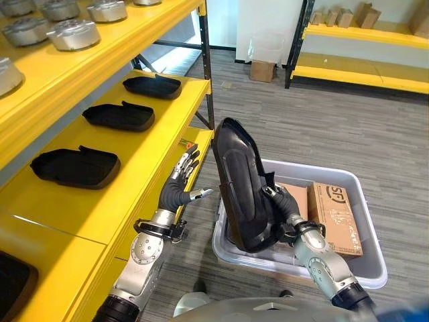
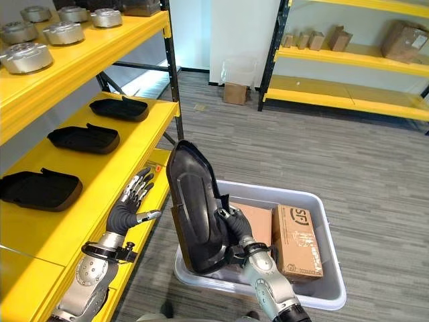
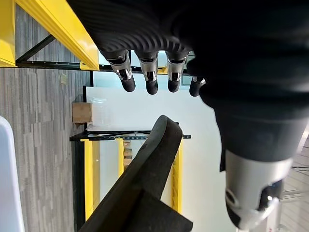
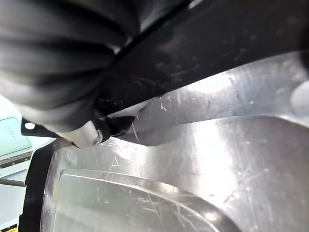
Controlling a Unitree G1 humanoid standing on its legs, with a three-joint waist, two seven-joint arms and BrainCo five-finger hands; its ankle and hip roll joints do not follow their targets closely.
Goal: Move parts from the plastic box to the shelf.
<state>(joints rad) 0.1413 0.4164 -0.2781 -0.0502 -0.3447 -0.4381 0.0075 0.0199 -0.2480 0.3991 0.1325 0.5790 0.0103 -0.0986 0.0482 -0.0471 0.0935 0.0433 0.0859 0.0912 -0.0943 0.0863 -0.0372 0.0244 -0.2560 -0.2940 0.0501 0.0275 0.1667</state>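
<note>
Yellow shelf (image 1: 107,201) is standing at the left, its middle level carrying four black tray-shaped parts (image 1: 75,167) in a row; silver round castings (image 1: 72,33) are sitting on the level above. Left hand (image 1: 182,176) is hovering at the shelf's front edge, fingers straight and spread, thumb out, holding nothing. Just to its right, a large black part (image 1: 242,194) is standing upright, lifted clear of the grey plastic box (image 1: 365,258). Right hand (image 1: 283,204) is gripping that part from behind, fingers curled against it. Cardboard boxes (image 1: 335,218) are lying inside the plastic box
</note>
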